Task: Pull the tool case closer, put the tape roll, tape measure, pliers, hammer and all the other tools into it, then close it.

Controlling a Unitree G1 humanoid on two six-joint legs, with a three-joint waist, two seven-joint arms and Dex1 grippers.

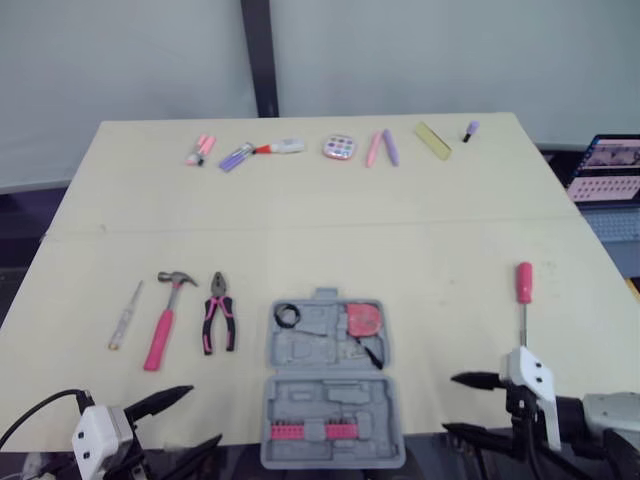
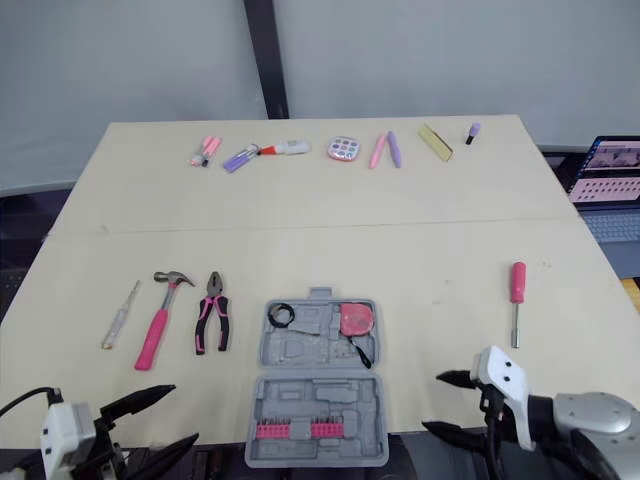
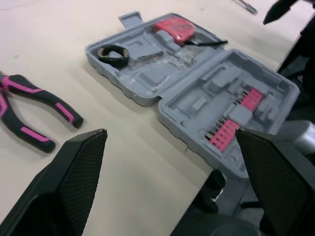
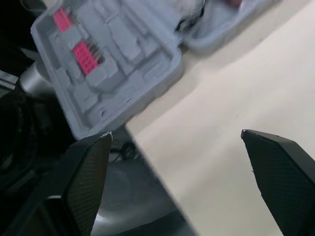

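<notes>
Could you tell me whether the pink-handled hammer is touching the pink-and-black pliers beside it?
Apart. The left eye view shows bare tabletop between the pink-handled hammer and the pink-and-black pliers.

The head's two eyes look forward and down across the whole worktop [image 1: 300,220], while both wrist cameras sit low and close, sharing the open tool case [image 3: 147,73].

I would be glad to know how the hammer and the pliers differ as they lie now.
The hammer has one plain pink handle and a metal head; the pliers have two black-and-pink handles. The hammer is longer than the pliers. The hammer lies slanted, while the pliers lie nearly straight. Both rest on the table left of the open case, heads pointing away from the robot.
</notes>
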